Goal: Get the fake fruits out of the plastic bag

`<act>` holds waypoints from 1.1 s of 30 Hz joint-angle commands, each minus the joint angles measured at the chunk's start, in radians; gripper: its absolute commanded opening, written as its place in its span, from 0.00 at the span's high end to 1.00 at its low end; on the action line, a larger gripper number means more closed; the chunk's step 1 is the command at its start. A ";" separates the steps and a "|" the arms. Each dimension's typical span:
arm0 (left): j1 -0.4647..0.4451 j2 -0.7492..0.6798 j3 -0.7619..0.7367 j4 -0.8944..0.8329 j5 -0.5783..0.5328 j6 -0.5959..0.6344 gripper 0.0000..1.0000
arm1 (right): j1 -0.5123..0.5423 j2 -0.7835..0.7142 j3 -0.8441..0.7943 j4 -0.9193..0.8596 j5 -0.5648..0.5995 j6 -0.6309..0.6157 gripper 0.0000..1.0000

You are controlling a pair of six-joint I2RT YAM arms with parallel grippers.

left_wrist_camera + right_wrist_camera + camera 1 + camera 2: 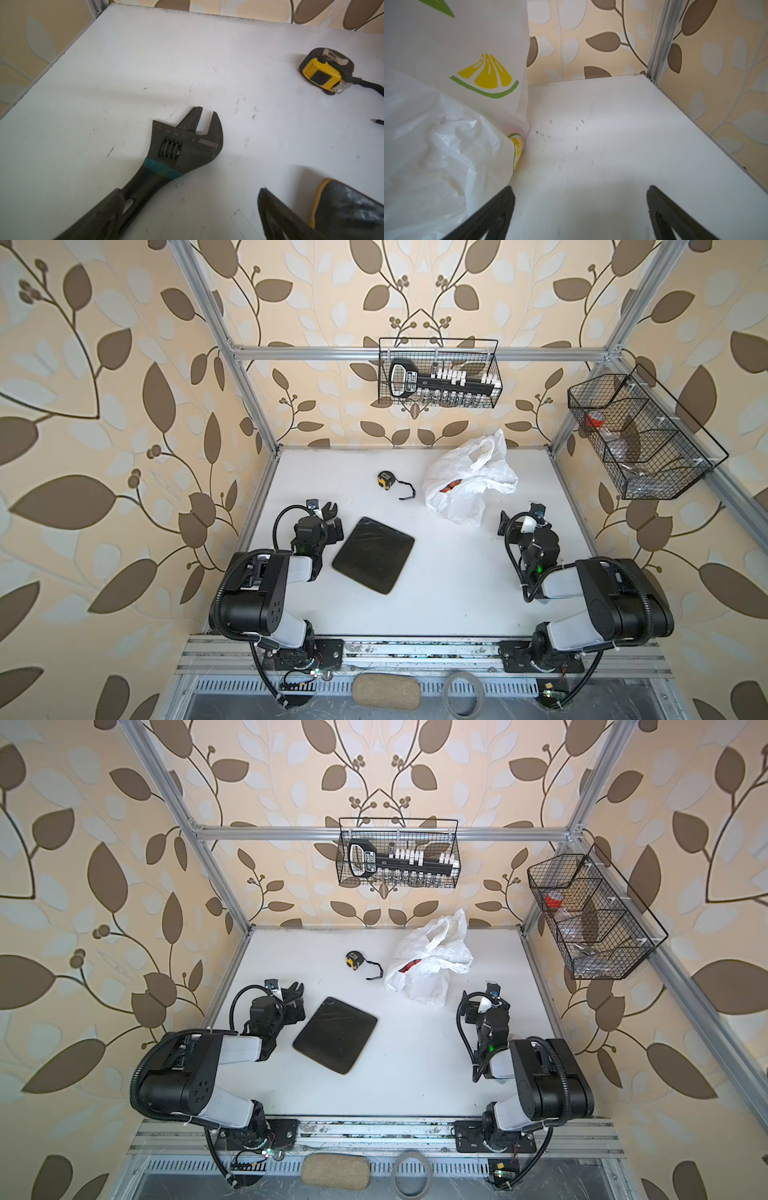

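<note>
Starting the job is all that seems to be going on: no fruit lies out on the white table (457, 593). The plastic bag (469, 477) sits crumpled a bit above and right of the middle in both top views. A bit of red, likely the fake fruits (451, 488), peeks from its mouth on the bag's lower left side. The right gripper (579, 188) is wide open and holds nothing. The bag fills the left side of the right wrist view, just beside one finger. The left gripper (191, 190) is wide open too, low over a black wrench (187, 141), with a yellow tape measure (324, 70) at the upper right. Next, I think, one gripper must go to the bag's mouth and reach in for the red fruit, maybe while the other pins the thin bag down.
</note>
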 commanded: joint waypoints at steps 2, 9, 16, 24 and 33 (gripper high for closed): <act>0.001 -0.007 0.019 0.027 -0.010 0.019 0.01 | -0.004 -0.003 0.014 0.007 -0.014 -0.009 0.01; 0.000 -0.008 0.018 0.029 -0.010 0.019 0.01 | -0.004 -0.003 0.013 0.007 -0.014 -0.009 0.01; 0.001 -0.007 0.018 0.028 -0.011 0.018 0.01 | -0.005 -0.001 0.017 0.006 -0.016 -0.010 0.01; 0.000 -0.007 0.020 0.027 -0.010 0.018 0.01 | -0.009 0.000 0.018 0.002 -0.026 -0.007 0.01; 0.000 -0.176 0.021 -0.092 0.000 0.025 0.01 | -0.021 -0.178 0.008 -0.148 0.168 0.075 0.01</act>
